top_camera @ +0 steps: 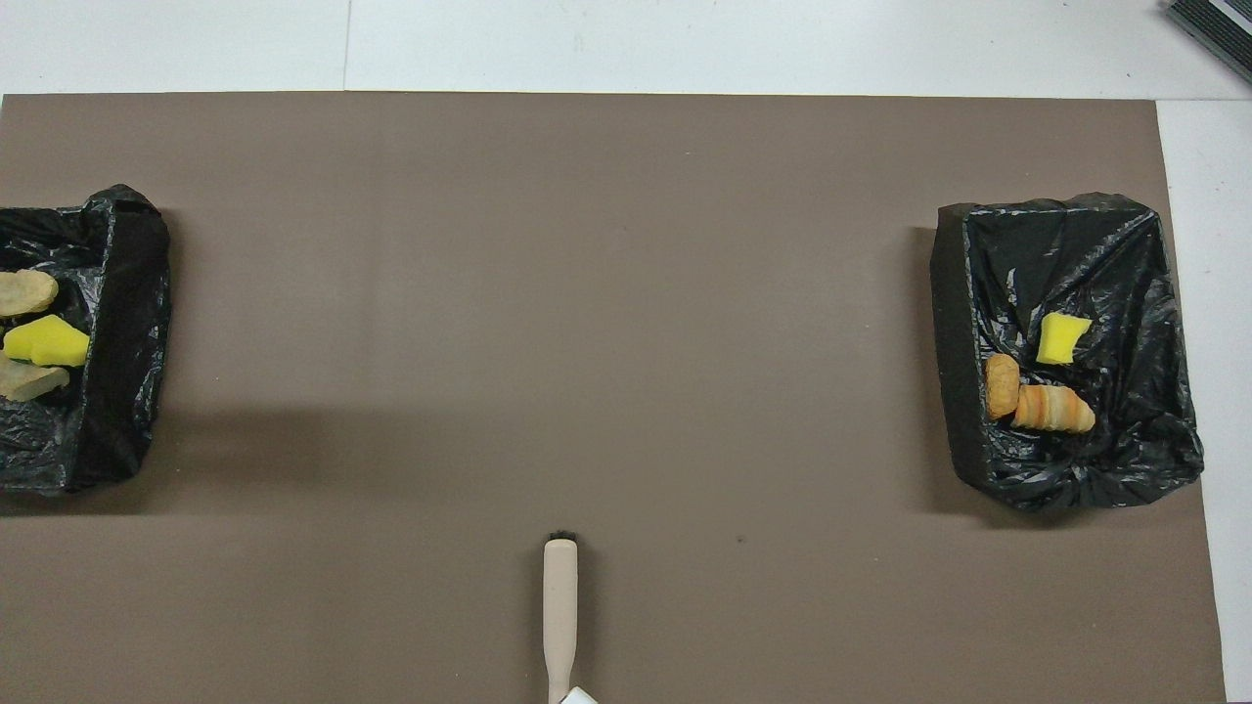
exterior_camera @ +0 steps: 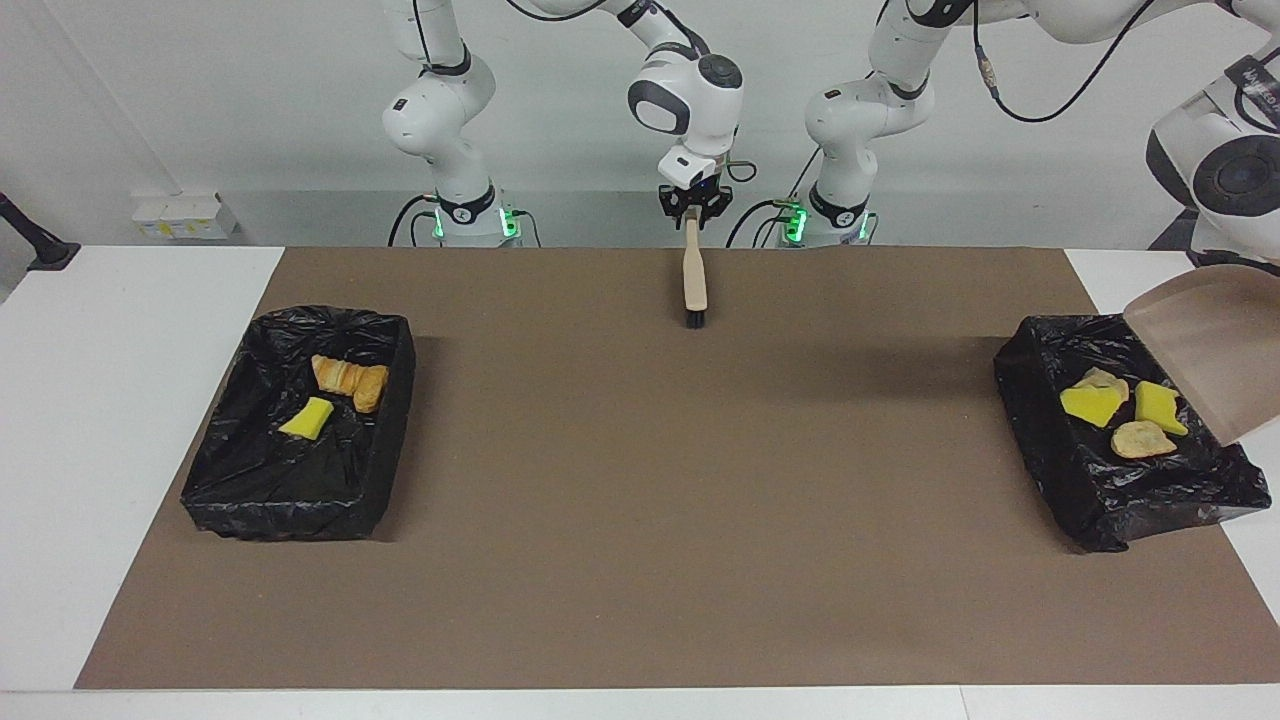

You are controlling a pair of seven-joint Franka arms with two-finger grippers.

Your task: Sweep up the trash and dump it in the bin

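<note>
My right gripper is opening on the handle of the beige brush, whose dark bristles point down at the brown mat midway between the arm bases; the brush also shows in the overhead view. My left gripper holds the beige dustpan tilted over the black-lined bin at the left arm's end. That bin holds two yellow sponge chunks and two bread pieces. The bin at the right arm's end holds one yellow sponge chunk and two pastry pieces.
The brown mat covers most of the white table. A small white box stands off the mat near the right arm's end.
</note>
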